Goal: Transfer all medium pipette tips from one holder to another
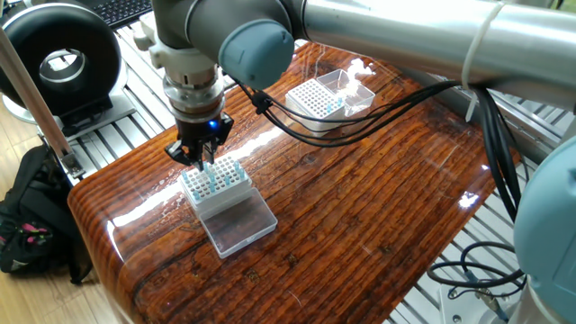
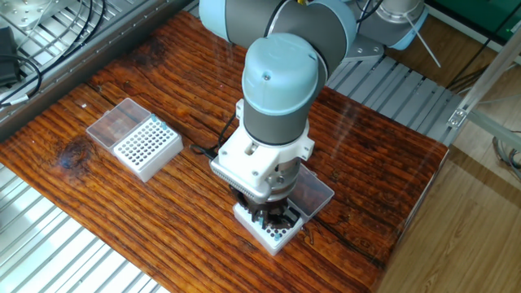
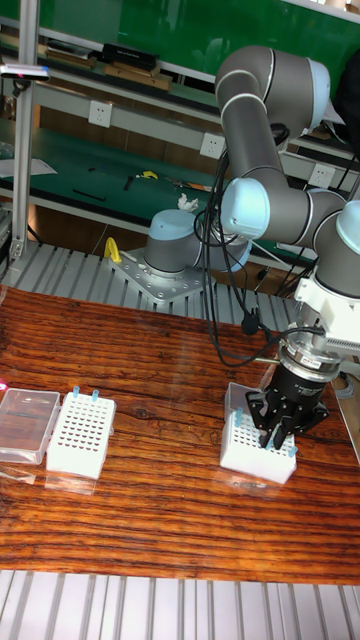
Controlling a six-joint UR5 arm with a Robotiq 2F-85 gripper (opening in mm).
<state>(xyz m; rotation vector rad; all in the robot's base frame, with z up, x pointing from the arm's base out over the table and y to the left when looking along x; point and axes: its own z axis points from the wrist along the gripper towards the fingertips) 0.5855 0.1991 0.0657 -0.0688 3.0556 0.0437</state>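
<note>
Two white tip holders stand well apart on the wooden table point(image 1: 360, 207), and the pale-blue medium pipette tips point(image 1: 214, 176) are split between them, so by my reading the transfer is well under way but not finished. The holder under the arm point(image 1: 216, 186) shows a cluster of tips standing upright in its grid, with its clear lid point(image 1: 237, 222) lying open beside it. The far holder point(image 3: 81, 433) is mostly bare holes in the tall fixed view, with only a couple of tips showing at its back edge; a few blue tips show at one edge of it in one fixed view too. Which holder is giving and which is receiving cannot be told from these pictures alone. The claw point(image 1: 200, 157) hangs point-down just over the near holder's grid, fingers drawn close together around a slim blue tip, though whether they truly grip it I cannot tell. An exact count is not readable.
</note>
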